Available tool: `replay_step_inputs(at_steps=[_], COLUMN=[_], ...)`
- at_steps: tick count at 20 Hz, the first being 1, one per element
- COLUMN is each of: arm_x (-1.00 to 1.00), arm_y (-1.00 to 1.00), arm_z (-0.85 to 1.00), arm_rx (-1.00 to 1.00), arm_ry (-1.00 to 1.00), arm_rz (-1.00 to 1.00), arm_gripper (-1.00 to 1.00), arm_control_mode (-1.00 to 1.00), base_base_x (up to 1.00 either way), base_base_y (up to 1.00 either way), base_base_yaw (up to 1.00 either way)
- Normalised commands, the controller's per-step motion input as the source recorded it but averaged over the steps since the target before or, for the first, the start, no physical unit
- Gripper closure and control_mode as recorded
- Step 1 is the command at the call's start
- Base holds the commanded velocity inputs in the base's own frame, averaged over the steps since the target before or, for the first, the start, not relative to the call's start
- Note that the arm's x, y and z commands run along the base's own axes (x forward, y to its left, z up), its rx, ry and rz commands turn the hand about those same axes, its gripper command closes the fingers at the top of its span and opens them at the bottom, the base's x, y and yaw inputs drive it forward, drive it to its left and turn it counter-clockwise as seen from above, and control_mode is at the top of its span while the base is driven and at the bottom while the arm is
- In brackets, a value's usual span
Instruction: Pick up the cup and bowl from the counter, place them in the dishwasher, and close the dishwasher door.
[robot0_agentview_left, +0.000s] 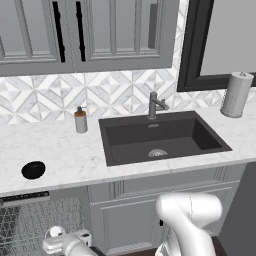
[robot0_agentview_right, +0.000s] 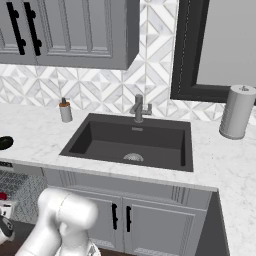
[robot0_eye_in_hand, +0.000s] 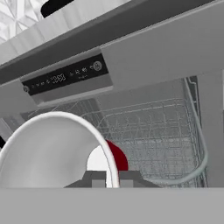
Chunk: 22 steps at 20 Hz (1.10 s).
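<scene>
Closest to the hand camera, the cup (robot0_eye_in_hand: 57, 151) is being pinched by its whitish rim between the jaws of the gripper (robot0_eye_in_hand: 112, 178), which are pressed nearly together on the thin wall; its red outside is peeking out to the right of the rim. Beyond it, the grey wire rack (robot0_eye_in_hand: 153, 131) of the dishwasher (robot0_eye_in_hand: 144, 57) is being looked into, with the dark control strip (robot0_eye_in_hand: 65, 78) and its small white markings above.

In the left base view the gripper (robot0_agentview_left: 62, 244) is being held low at the near left, in front of the open dishwasher's rack (robot0_agentview_left: 35, 225). The white arm (robot0_agentview_left: 192, 220) is rising at the near right.

On the white marble worktop (robot0_agentview_left: 65, 150) the black bowl (robot0_agentview_left: 33, 170) is sitting at the left, above the dishwasher and well apart from the dark sink (robot0_agentview_left: 160, 137). A grey soap dispenser (robot0_agentview_left: 80, 120) with a brown top is standing farther back, left of the sink, and a grey roll on a holder (robot0_agentview_left: 236, 94) is standing at the far right.

As judged from these views, the cup is being carried to the rack but is not yet released. The bowl is untouched on the worktop. Placing both and closing the door is left to be done.
</scene>
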Motion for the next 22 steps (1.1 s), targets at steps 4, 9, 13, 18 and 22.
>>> replay_step_inputs(at_steps=[4, 9, 13, 18, 22], arm_x=[0.58, 0.56, 0.52, 0.51, 0.3], arm_y=[0.0, 0.11, 0.19, 0.16, 0.16], arm_z=[0.0, -0.22, -0.31, -0.42, -0.64], arm_rx=[0.0, -0.01, -0.01, 0.0, 0.0], arm_ry=[0.01, 0.01, 0.0, 0.02, 0.0], arm_rz=[0.0, 0.0, 0.0, 0.0, 0.0], arm_gripper=[1.0, 1.0, 1.0, 1.0, 1.0], arm_control_mode=[-1.0, -1.0, -1.0, -1.0, -1.0], base_base_x=[0.0, 0.0, 0.0, 0.0, 0.0], base_base_y=[0.0, 0.0, 0.0, 0.0, 0.0], base_base_yaw=[0.0, 0.0, 0.0, 0.0, 0.0])
